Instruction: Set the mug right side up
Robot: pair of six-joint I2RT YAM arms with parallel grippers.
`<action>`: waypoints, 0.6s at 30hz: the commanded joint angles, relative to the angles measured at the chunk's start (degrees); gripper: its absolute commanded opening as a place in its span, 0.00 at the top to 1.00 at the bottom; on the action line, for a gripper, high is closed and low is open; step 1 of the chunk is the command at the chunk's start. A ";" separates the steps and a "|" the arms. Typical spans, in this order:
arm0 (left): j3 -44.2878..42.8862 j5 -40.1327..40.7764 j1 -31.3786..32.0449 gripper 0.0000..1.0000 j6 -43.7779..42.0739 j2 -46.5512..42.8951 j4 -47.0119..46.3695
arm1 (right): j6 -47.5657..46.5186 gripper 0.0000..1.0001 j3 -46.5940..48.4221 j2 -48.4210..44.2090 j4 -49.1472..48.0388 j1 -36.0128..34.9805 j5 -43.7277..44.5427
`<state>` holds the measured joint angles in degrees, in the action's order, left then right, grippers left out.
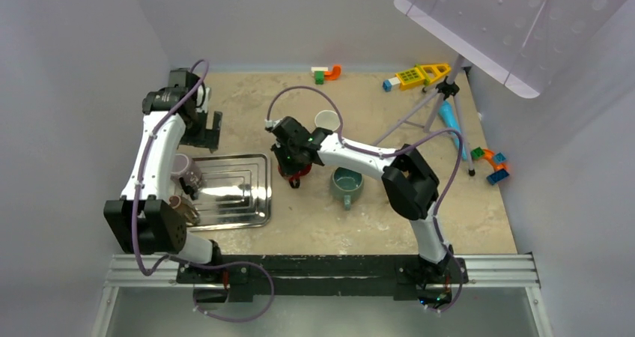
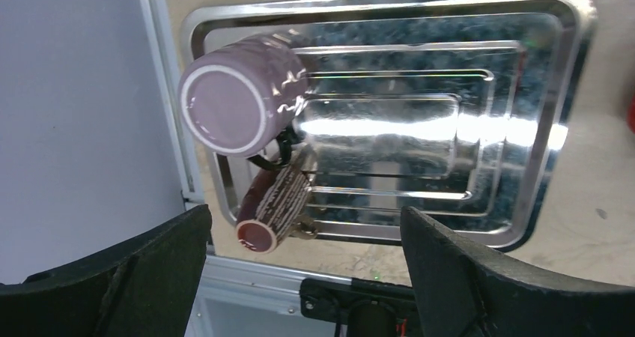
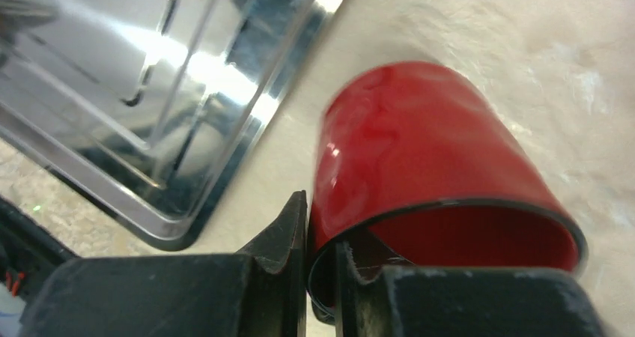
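Black fingers point(image 3: 273, 277) of the right pincer point(image 3: 320, 258) are seen closed narrowly on the wall of the red mug point(image 3: 419, 150) at its rim, one finger outside and the other inside the mouth. The mug's open mouth is turned toward the wrist camera and its closed base away from it, so the long axis is tilted along the line of the fingers and not stood upright. Whether the mug is touching the surface point(image 3: 539, 45) cannot be told. Its handle cannot be made out, and the near part of the rim is cut off by the fingers. From above, the mug is mostly hidden beneath the pincer. Only a red sliver is shown, just beside the right edge of the metal tray point(image 1: 243, 210), with a teal mug point(image 1: 347, 184) near on its other side. The left pincer point(image 2: 305, 225) is held wide apart above the tray, with nothing gripped. At the tray's left side a purple mug point(image 2: 232, 97) is presented base-first, just beside a brown mug point(image 2: 273, 202) laid on its side. Markings on the brown mug are too blurred to be read.
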<state>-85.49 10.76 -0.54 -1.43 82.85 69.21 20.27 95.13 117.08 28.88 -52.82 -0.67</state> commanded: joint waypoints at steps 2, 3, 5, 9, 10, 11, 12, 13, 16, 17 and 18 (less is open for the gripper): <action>0.49 5.08 -4.98 0.00 -2.57 2.69 0.10 | -2.32 1.00 1.38 -1.25 2.69 -0.16 3.68; 0.84 5.71 -5.45 0.00 -1.90 2.91 -0.24 | -2.15 1.00 1.14 -0.64 3.13 -0.18 4.38; 1.48 5.83 -6.91 0.00 0.57 3.30 0.06 | -1.83 1.00 0.82 0.51 3.99 -0.17 6.36; 4.15 2.90 -9.88 0.00 8.09 4.02 0.63 | -1.42 1.00 1.89 2.00 6.42 -0.26 9.56; 5.05 3.43 -10.16 0.00 8.87 4.08 -0.07 | -1.50 1.00 2.32 2.09 6.97 -0.37 10.28; 6.00 4.45 -10.45 0.00 9.36 4.14 -0.83 | -1.73 0.97 2.65 1.96 7.35 -0.43 10.70; 6.78 5.91 -11.01 0.00 9.81 4.24 -1.44 | -2.12 0.92 3.06 1.82 7.68 -0.52 10.94; 7.54 6.46 -11.86 0.00 10.19 4.18 -1.90 | -2.34 0.87 3.45 1.65 7.99 -0.76 11.40; 9.36 6.27 -16.39 0.00 11.35 3.57 -2.86 | -3.04 0.72 4.63 0.87 8.60 -1.04 11.62; 9.95 6.28 -17.21 0.00 11.10 3.31 -3.45 | -3.19 0.69 4.89 0.70 8.64 -1.12 11.77; 10.90 6.14 -17.53 0.00 10.57 3.14 -4.09 | -3.33 0.67 5.19 0.52 8.55 -1.29 12.02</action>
<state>-76.49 15.42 -14.50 7.09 87.05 67.92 18.41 96.73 118.89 36.16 -53.52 8.45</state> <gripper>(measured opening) 0.997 0.294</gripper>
